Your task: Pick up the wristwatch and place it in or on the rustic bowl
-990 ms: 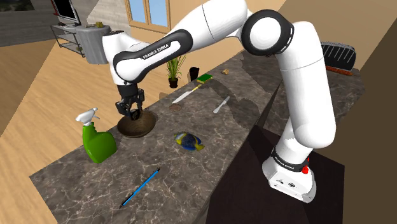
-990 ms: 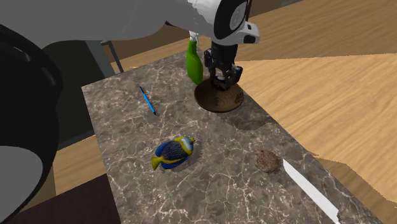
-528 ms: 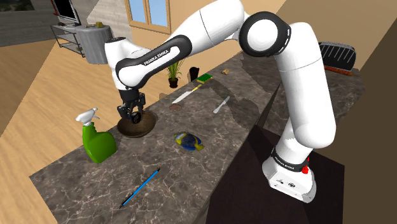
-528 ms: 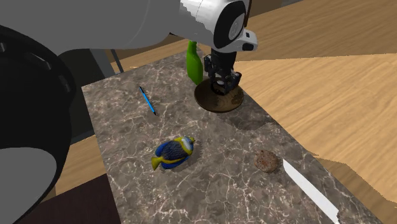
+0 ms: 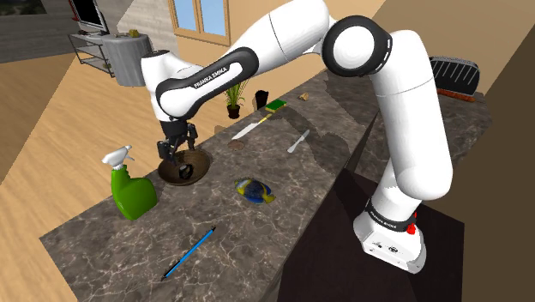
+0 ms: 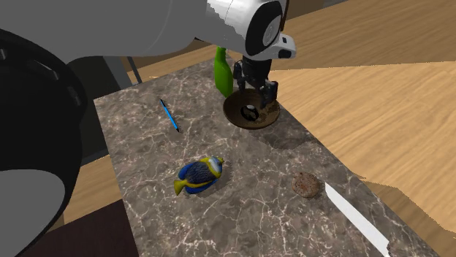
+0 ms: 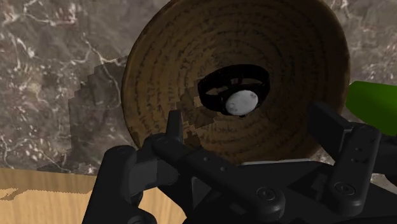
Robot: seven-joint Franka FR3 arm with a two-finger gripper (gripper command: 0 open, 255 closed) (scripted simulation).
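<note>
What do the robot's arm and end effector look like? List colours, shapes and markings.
The arm is glossy white, made of rounded tubular links with dark grey joints; white lettering reads FRANKA EMIKA on the forearm. The end effector is all black, with two blocky fingers.

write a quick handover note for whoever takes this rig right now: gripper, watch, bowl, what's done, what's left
Gripper: open, empty, just above the brown bowl.
Wristwatch: lies inside the bowl near its middle, clear of both fingers.
Done: the watch is in the bowl, so the placing looks complete.
Left: probably only to lift the arm straight up and away. The green spray bottle stands close beside the bowl, so avoid swinging towards it.
</note>
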